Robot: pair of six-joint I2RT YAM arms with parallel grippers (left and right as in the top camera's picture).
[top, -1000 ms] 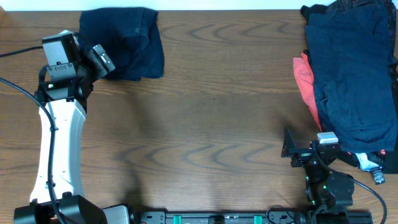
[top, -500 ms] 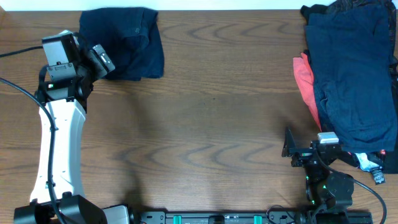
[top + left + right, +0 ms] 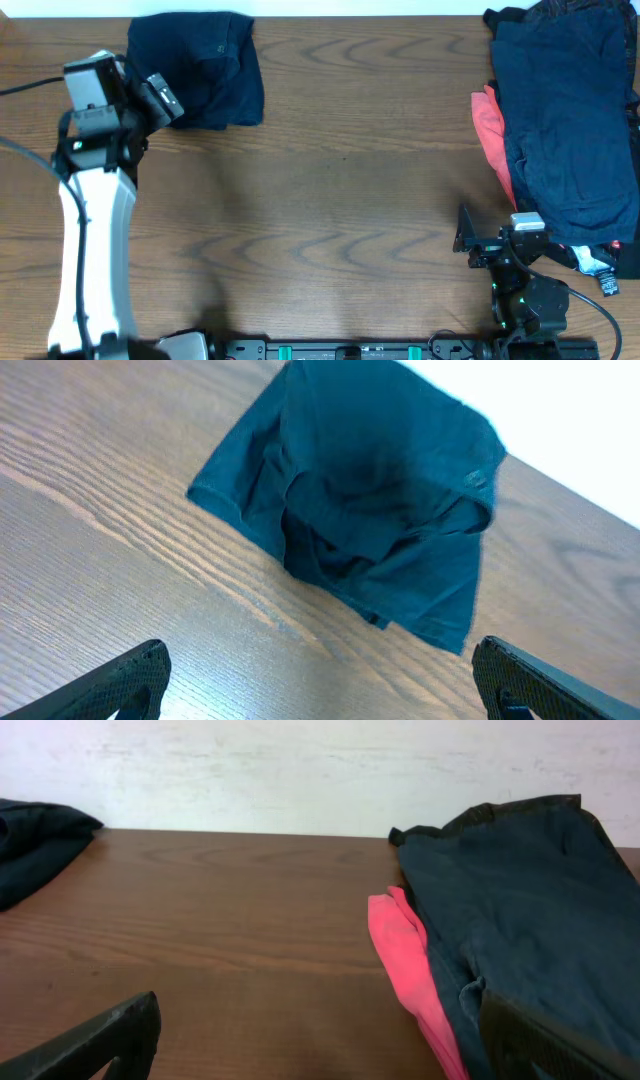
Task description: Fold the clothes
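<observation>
A folded dark navy garment lies at the back left of the wooden table; it also shows in the left wrist view. A pile of navy clothes lies at the back right, with a coral-red piece sticking out on its left side; both show in the right wrist view, the navy pile and the coral-red piece. My left gripper is open and empty, just left of the folded garment. My right gripper is open and empty, low near the front edge, in front of the pile.
The brown wooden table spans the view. A white wall stands behind the table's far edge. Black cables run by both arm bases, and a white tag lies by the pile's front corner.
My left arm has shifted slightly to the left and toward the front. The clothes and the right arm have not moved.
</observation>
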